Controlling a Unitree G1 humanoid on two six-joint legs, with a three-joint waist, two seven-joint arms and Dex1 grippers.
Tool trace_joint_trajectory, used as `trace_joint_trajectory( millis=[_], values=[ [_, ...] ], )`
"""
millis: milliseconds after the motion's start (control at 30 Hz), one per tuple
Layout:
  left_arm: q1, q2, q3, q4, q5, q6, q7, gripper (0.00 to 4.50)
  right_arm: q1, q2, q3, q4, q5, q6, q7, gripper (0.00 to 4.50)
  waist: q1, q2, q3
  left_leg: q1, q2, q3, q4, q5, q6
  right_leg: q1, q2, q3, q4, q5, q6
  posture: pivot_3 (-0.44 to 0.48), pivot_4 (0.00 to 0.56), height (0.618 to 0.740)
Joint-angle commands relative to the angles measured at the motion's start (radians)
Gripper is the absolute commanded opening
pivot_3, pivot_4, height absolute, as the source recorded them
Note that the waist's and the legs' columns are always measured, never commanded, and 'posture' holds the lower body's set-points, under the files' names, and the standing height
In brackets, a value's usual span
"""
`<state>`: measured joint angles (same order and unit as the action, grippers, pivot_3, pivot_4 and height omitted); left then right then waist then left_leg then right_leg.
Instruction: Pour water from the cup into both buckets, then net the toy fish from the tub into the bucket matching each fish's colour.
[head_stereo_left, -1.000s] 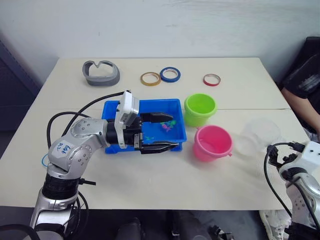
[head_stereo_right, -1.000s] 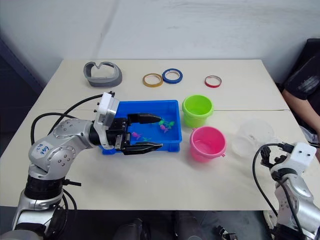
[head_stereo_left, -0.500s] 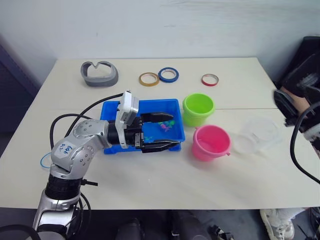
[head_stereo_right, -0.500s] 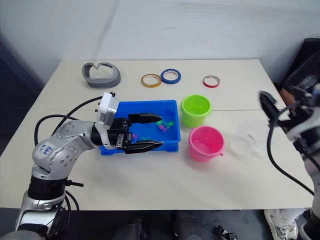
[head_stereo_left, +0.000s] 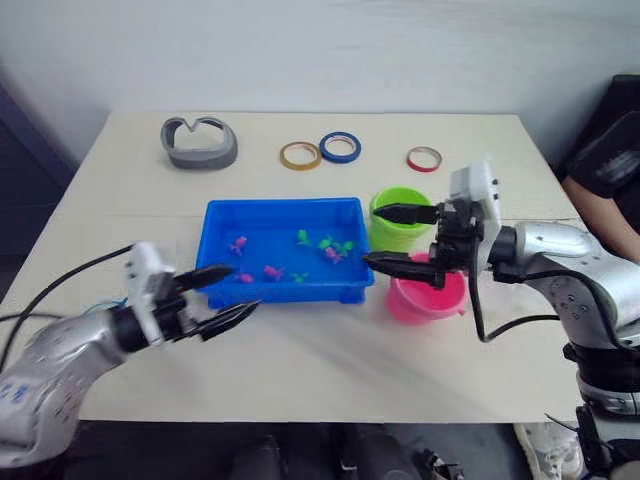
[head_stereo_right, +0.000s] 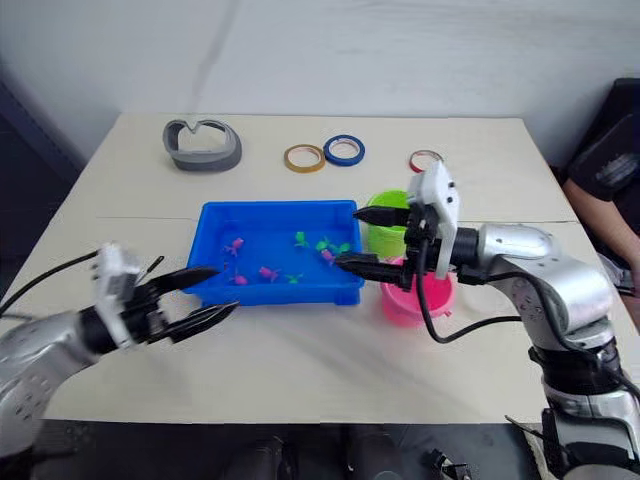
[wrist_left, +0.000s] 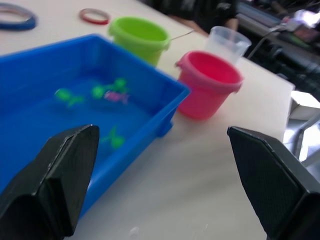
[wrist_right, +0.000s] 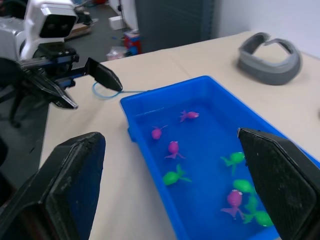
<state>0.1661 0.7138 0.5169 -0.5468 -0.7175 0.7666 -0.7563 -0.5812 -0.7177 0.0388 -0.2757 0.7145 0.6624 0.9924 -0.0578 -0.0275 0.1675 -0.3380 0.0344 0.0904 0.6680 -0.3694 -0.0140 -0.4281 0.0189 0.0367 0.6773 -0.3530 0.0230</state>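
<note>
The blue tub (head_stereo_left: 222, 216) sits mid-table with water and several pink and green toy fish (head_stereo_left: 326, 243) in it. To its right stand the green bucket (head_stereo_left: 399, 231) and the pink bucket (head_stereo_left: 425, 300). My right gripper (head_stereo_left: 370, 234) is open over the tub's right edge, in front of both buckets, holding nothing. My left gripper (head_stereo_left: 243, 288) is open and empty at the tub's front left corner. The clear cup (wrist_left: 227, 42) stands behind the pink bucket in the left wrist view. The net's light blue rim (wrist_right: 97, 88) lies on the table by the left gripper.
At the back of the table lie a grey curved band (head_stereo_left: 200, 143) and three tape rings: yellow (head_stereo_left: 300, 155), blue (head_stereo_left: 340, 147), red (head_stereo_left: 424, 158). A person (head_stereo_left: 612, 165) sits at the table's right edge.
My left arm has drawn back out of the tub to its front left corner. My right arm has swung in from the far right across the buckets to the tub's right edge.
</note>
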Motion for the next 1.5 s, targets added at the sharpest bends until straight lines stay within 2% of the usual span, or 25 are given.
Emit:
trace_joint_trajectory(
  millis=[33, 133, 233, 333, 433, 567, 600, 667, 767, 867, 1000, 1167, 1333, 1433, 1500],
  values=[
    [0.141, 0.075, 0.184, 0.06, 0.042, -0.061, -0.105, 4.5, -0.025, 0.023, 0.033, 0.012, -0.021, -0.051, 0.081, 4.47, 0.0, 0.0, 0.0, 0.0, 0.0, 0.0, 0.0, 0.0, 0.0, 0.0, 0.0, -0.001, 0.0, 0.0, 0.0, 0.0, 0.15, 0.74],
    [0.204, 0.184, 0.229, 0.241, 0.121, -0.149, -0.225, 4.5, -0.037, 0.044, 0.047, 0.027, -0.033, -0.063, 0.107, 4.47, 0.002, 0.0, 0.0, 0.0, -0.001, -0.001, 0.0, 0.0, 0.0, 0.0, -0.001, -0.001, 0.001, 0.0, -0.001, 0.0, 0.15, 0.74],
    [0.157, 0.299, 0.185, 0.454, 0.194, -0.231, -0.303, 4.5, -0.041, 0.058, 0.051, 0.031, -0.047, -0.071, 0.115, 4.47, 0.005, 0.0, 0.0, 0.0, -0.003, -0.003, 0.0, 0.001, 0.001, 0.0, -0.003, -0.004, 0.0, 0.0, -0.002, 0.0, 0.15, 0.74],
    [-0.022, 0.396, 0.04, 0.742, 0.294, -0.34, -0.339, 4.5, -0.028, 0.068, 0.046, 0.013, -0.054, -0.072, 0.105, 4.47, 0.006, 0.0, 0.0, -0.001, -0.005, -0.003, -0.002, 0.001, 0.003, 0.0, -0.006, -0.006, 0.0, -0.001, -0.002, 0.0, 0.15, 0.74],
    [-0.242, 0.447, -0.137, 1.012, 0.411, -0.429, -0.383, 4.5, 0.0, 0.06, 0.034, -0.031, -0.059, -0.069, 0.09, 4.47, 0.004, 0.0, 0.0, -0.003, -0.006, -0.004, -0.003, 0.002, 0.005, -0.001, -0.009, -0.008, -0.001, 0.0, -0.002, 0.0, 0.15, 0.74],
    [-0.541, 0.445, -0.36, 1.344, 0.601, -0.528, -0.391, 4.5, 0.038, 0.037, 0.001, -0.102, -0.044, -0.046, 0.064, 4.47, 0.001, -0.003, -0.001, -0.009, -0.007, -0.004, -0.001, 0.001, 0.006, -0.006, -0.009, -0.009, 0.0, 0.0, -0.002, 0.0, 0.15, 0.74],
    [-0.624, 0.43, -0.408, 1.42, 0.648, -0.536, -0.376, 4.5, 0.05, 0.029, -0.01, -0.123, -0.04, -0.038, 0.053, 4.47, 0.002, -0.004, -0.002, -0.014, -0.007, -0.003, 0.001, 0.001, 0.006, -0.012, -0.009, -0.009, 0.001, 0.0, -0.001, 0.0, 0.15, 0.74],
    [-0.769, 0.396, -0.477, 1.543, 0.714, -0.534, -0.352, 4.5, 0.071, 0.017, -0.027, -0.159, -0.033, -0.024, 0.034, 4.47, 0.002, -0.005, -0.002, -0.022, -0.006, -0.004, 0.009, 0.001, 0.006, -0.02, -0.01, -0.011, 0.01, 0.0, -0.001, 0.0, 0.15, 0.74],
    [-0.948, 0.328, -0.554, 1.688, 0.794, -0.548, -0.32, 4.5, 0.108, 0.001, -0.059, -0.216, -0.017, 0.003, -0.005, 4.47, 0.007, -0.006, -0.003, -0.024, -0.006, -0.004, 0.015, 0.001, 0.006, -0.02, -0.011, -0.013, 0.012, 0.0, -0.001, 0.0, 0.15, 0.74],
    [-1.052, 0.267, -0.611, 1.778, 0.865, -0.575, -0.259, 4.5, 0.151, -0.009, -0.091, -0.273, 0.0, 0.027, -0.049, 4.47, 0.006, -0.007, -0.003, -0.024, -0.006, -0.004, 0.017, 0.001, 0.007, -0.019, -0.012, -0.013, 0.012, 0.0, -0.001, 0.0, 0.15, 0.74],
    [-1.139, 0.202, -0.63, 1.847, 0.908, -0.541, -0.176, 4.5, 0.198, -0.03, -0.127, -0.328, 0.016, 0.048, -0.092, 4.47, 0.005, -0.007, -0.003, -0.023, -0.006, -0.004, 0.017, 0.001, 0.006, -0.02, -0.012, -0.013, 0.014, 0.0, -0.001, 0.0, 0.15, 0.74],
    [-1.147, 0.171, -0.696, 1.886, 0.996, -0.499, -0.096, 4.5, 0.228, -0.055, -0.179, -0.37, 0.052, 0.074, -0.13, 4.47, 0.002, -0.007, -0.003, -0.022, -0.006, -0.004, 0.017, 0.001, 0.006, -0.02, -0.012, -0.013, 0.016, 0.0, -0.001, 0.0, 0.15, 0.74],
    [-1.132, 0.156, -0.704, 1.893, 1.007, -0.493, -0.083, 4.5, 0.241, -0.08, -0.211, -0.391, 0.078, 0.081, -0.146, 4.47, 0.0, -0.007, -0.004, -0.017, -0.006, -0.002, 0.016, 0.002, 0.003, -0.018, -0.012, -0.011, 0.018, 0.0, -0.001, 0.0, 0.15, 0.74],
    [-1.134, 0.142, -0.679, 1.897, 0.979, -0.439, -0.137, 3.77, 0.242, -0.089, -0.216, -0.393, 0.089, 0.077, -0.15, 4.5, 0.001, -0.007, -0.004, -0.015, -0.006, -0.001, 0.016, 0.003, 0.002, -0.017, -0.011, -0.01, 0.02, 0.0, -0.001, 0.0, 0.15, 0.74],
    [-1.124, 0.143, -0.691, 1.895, 0.998, -0.448, -0.124, 2.87, 0.237, -0.093, -0.211, -0.39, 0.089, 0.072, -0.152, 4.5, 0.002, -0.006, -0.004, -0.015, -0.006, -0.001, 0.016, 0.004, 0.002, -0.017, -0.011, -0.01, 0.021, 0.0, -0.001, 0.0, 0.15, 0.74]
  ],
)
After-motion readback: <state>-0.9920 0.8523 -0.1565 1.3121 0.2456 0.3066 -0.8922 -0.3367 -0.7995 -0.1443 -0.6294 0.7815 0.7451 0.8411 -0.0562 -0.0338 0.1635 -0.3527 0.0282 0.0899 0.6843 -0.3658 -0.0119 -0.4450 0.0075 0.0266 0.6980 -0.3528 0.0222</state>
